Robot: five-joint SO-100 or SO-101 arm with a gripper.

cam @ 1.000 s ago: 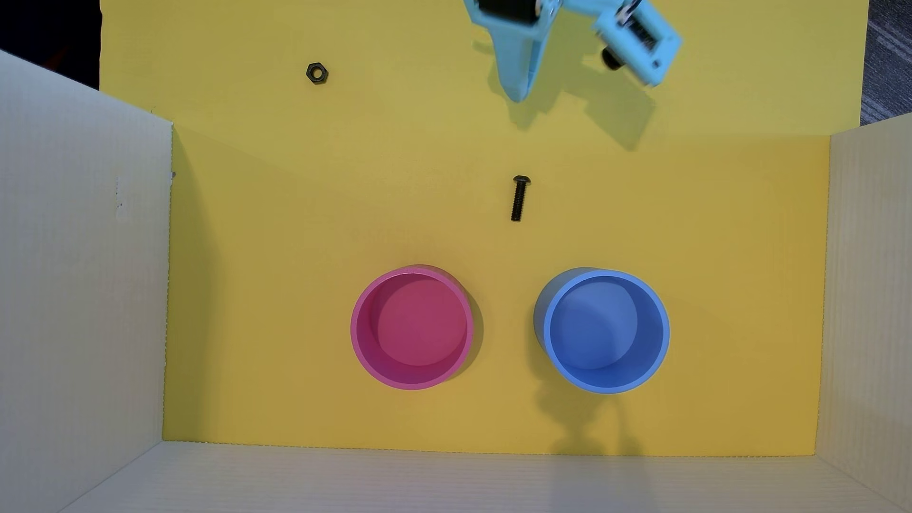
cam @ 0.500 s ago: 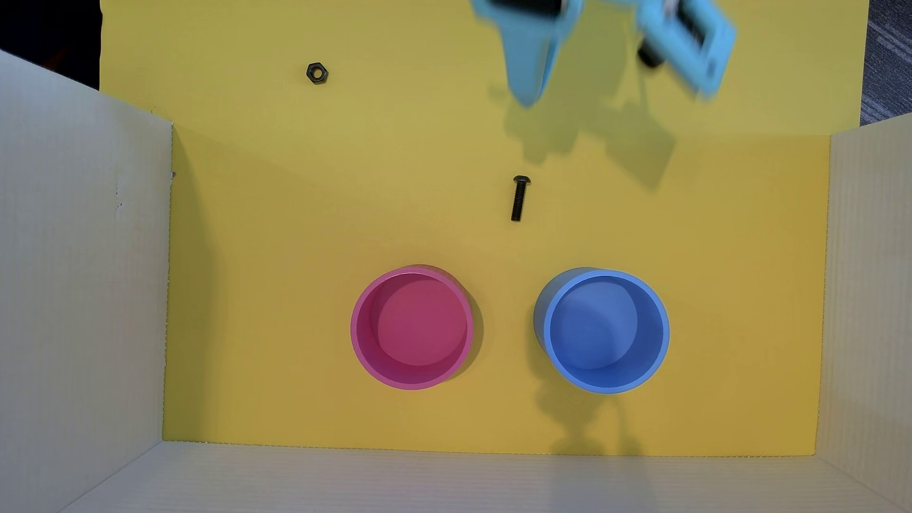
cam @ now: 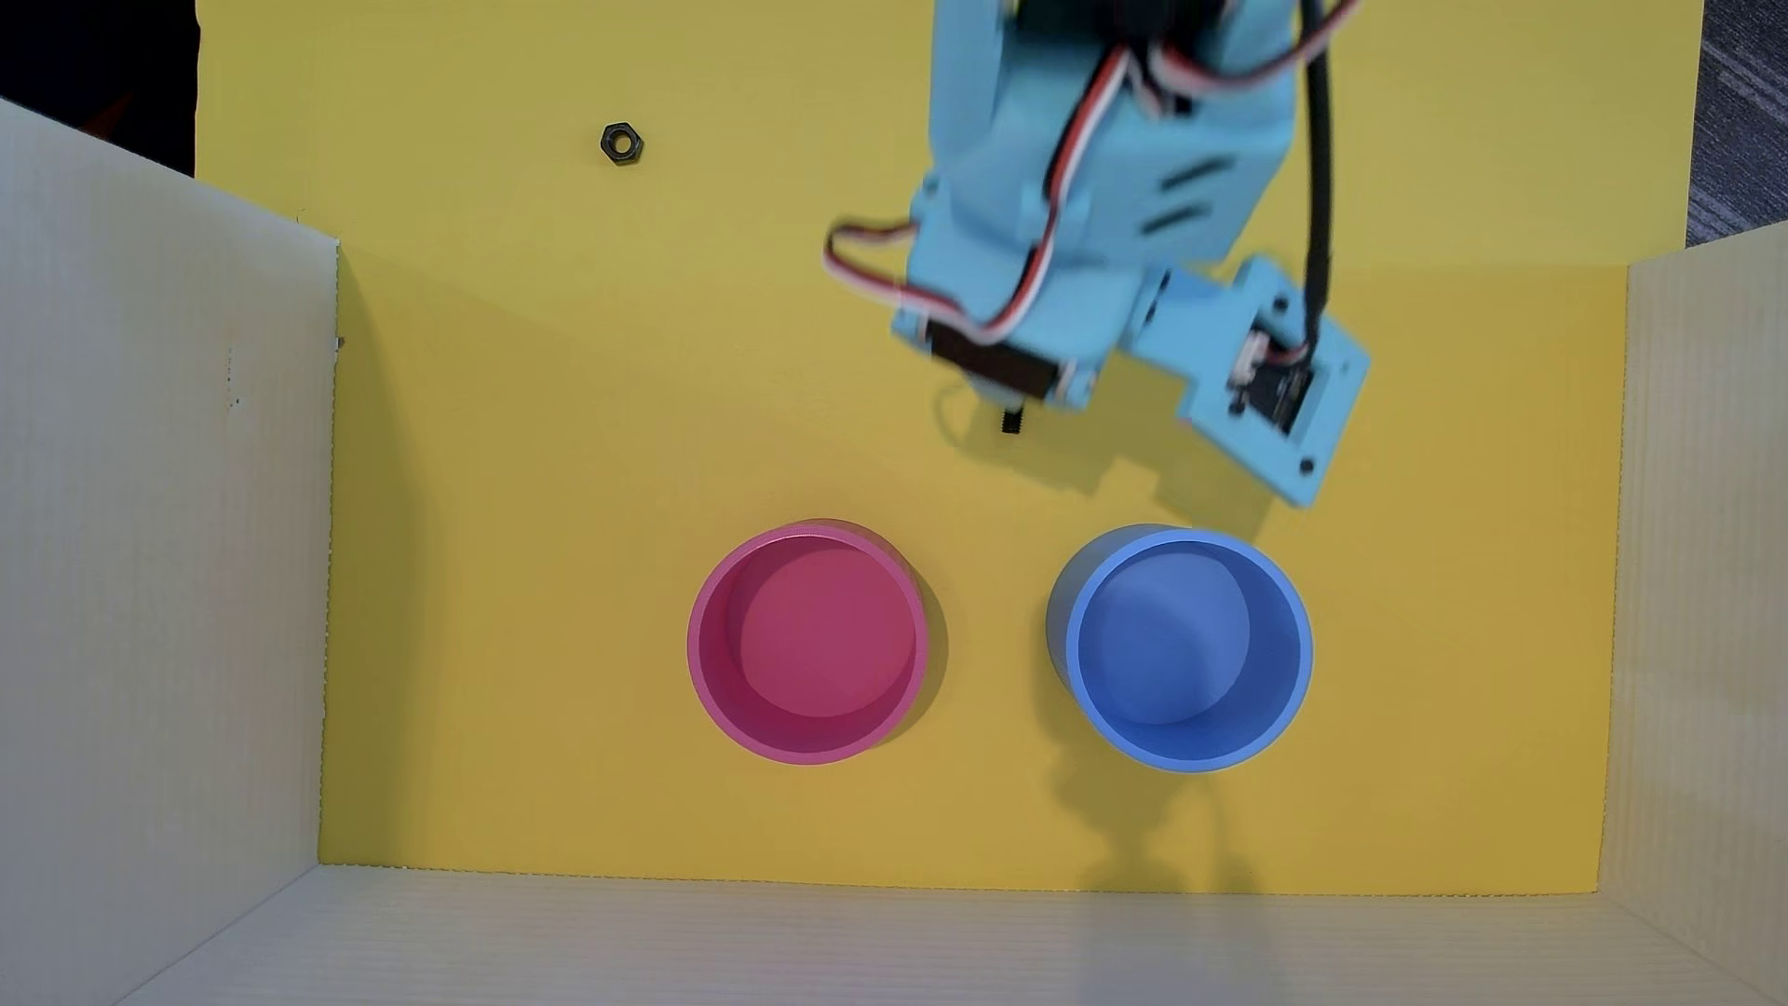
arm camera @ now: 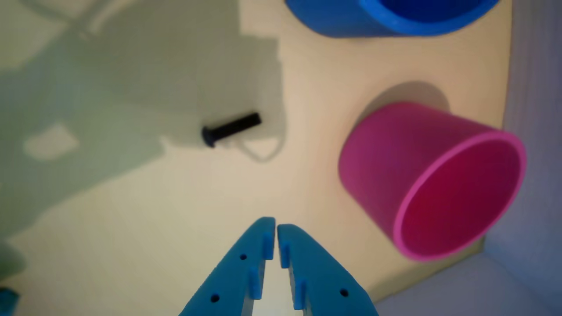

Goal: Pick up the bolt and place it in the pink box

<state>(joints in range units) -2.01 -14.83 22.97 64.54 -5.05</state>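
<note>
**Bolt lies free as closed gripper hangs above it**

Bolt at centre stage: the small black screw lies flat on the yellow floor of a white-walled tray, in the arm's shadow, its rounded head pointing lower left in the wrist view. From overhead only its tip peeks out from under the pale blue arm, which puts the wrist almost directly above it, apparently a line-up for a straight drop. The gripper has its two blue fingers pressed nearly together, only a sliver of gap between them, and nothing held; they would have to spread before they could straddle the shank. In the wrist view the fingertips sit below and somewhat right of the bolt, not touching it. The pink box, a round open cup, stands upright and empty near the front of the tray, well apart from the bolt, with the like-sized blue cup beside it at right in the overhead view. Both mouths face up, ready to take a release from above. A black hex nut lies alone toward the far left, well clear of the arm. By this evidence the pick-up has not yet begun.
</note>
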